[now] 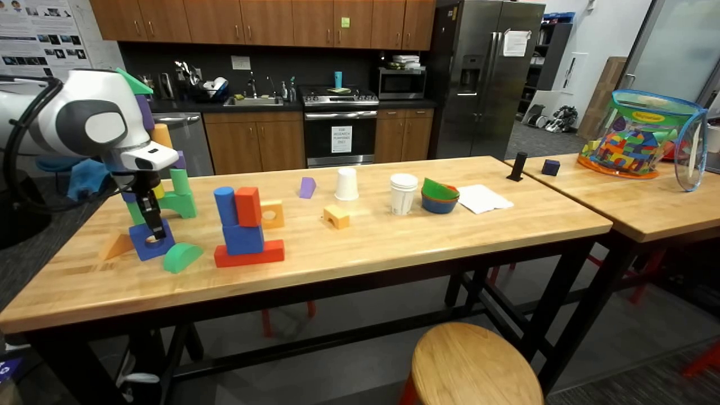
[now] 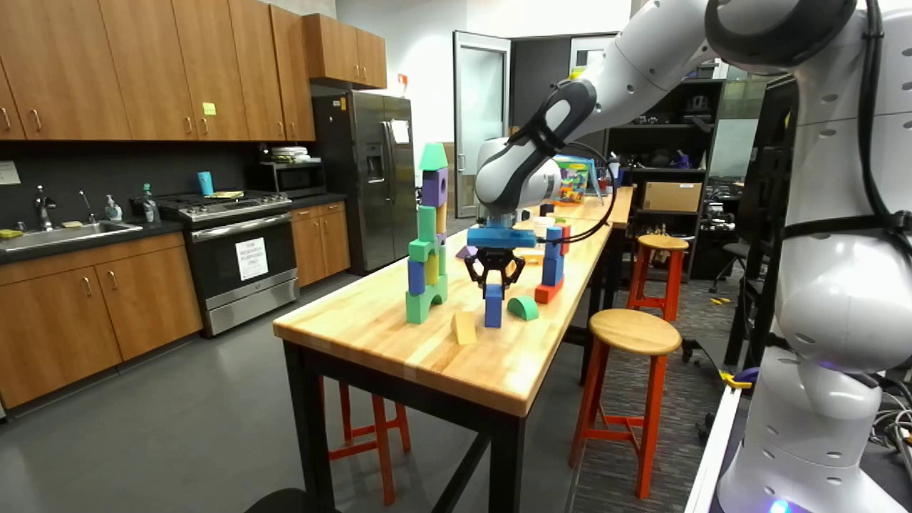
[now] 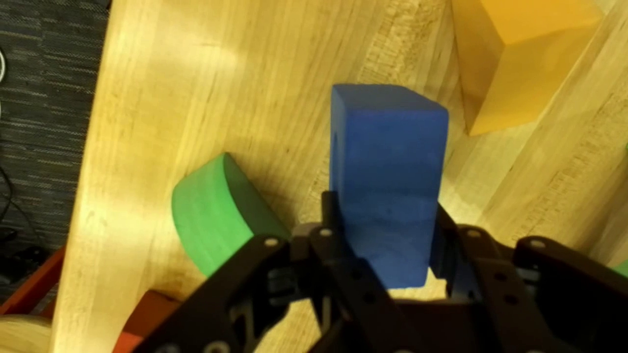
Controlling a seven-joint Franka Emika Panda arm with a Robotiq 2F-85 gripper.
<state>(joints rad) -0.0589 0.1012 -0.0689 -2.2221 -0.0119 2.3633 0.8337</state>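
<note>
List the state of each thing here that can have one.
Blue holed block, upright, gripped
Gripper, shut on that block
Green half-round, flat side down
Tall block tower, standing
Shorter block stack, standing
Plain white cup, upside down
Second white cup, upright
Oven door, shut
Microwave door, shut
Fridge doors, shut
Upper cabinets, shut

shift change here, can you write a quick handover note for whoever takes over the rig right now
Gripper: shut on the holed blue block, gripping it from both sides.
Things: the block appears to rest on the table, with the orange wedge and green half-round block beside it.
Done: block gripped; the tall multicoloured tower and short red-and-blue tower stand upright.
Left: the block looks not yet lifted; the wedge and half-round lie loose, in neither tower.
</note>
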